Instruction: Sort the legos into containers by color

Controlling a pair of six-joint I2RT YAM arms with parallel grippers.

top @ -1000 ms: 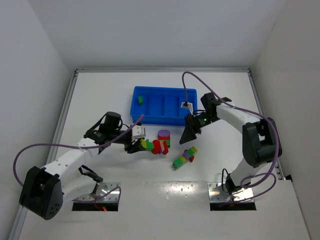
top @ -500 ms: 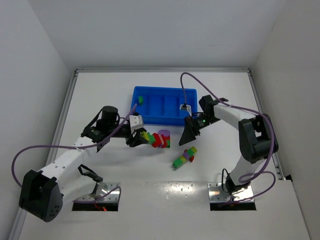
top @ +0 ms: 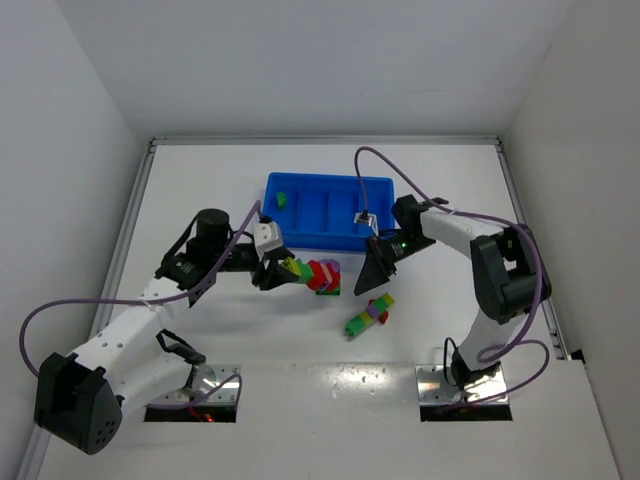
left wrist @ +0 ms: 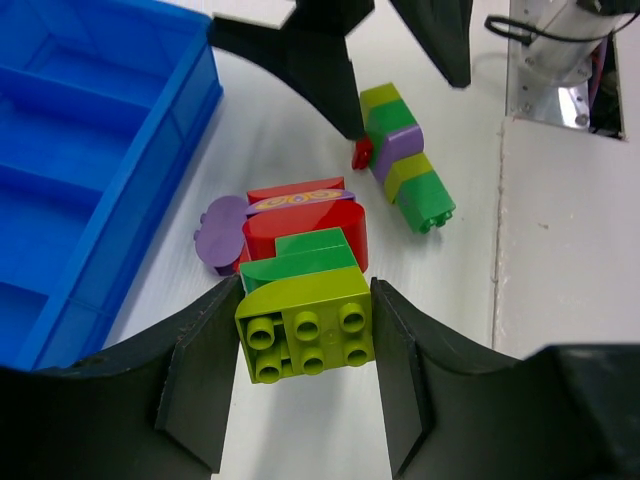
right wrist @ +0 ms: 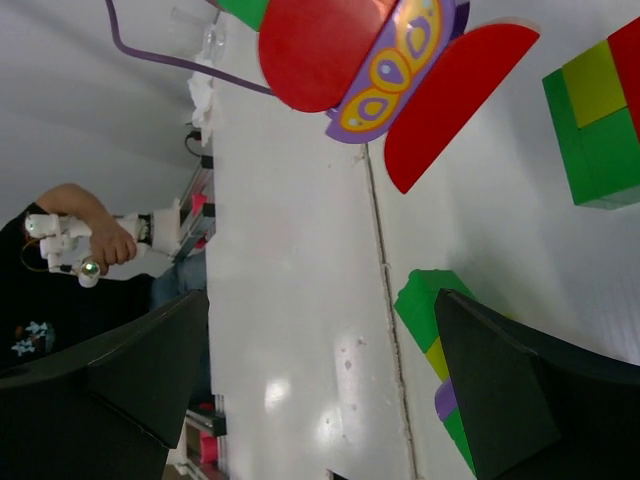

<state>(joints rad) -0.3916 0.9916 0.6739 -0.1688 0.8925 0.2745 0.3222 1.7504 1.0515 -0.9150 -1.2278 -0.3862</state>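
My left gripper is shut on a yellow-green lego, the near end of a short stack with green, red and a purple butterfly piece. It hangs just in front of the blue tray of containers. My right gripper stands open with nothing between its fingers, by the tray's front right corner. A green, purple and yellow-green stack lies on the table below it. One green lego sits in the leftmost compartment.
A small red piece lies beside the loose stack. A green, yellow and red block shows at the right edge of the right wrist view. White walls enclose the table; the arm bases are at the near edge.
My left gripper has carried its stack up and to the right, closer to the tray's front wall. My right gripper has shifted slightly left and stayed open.
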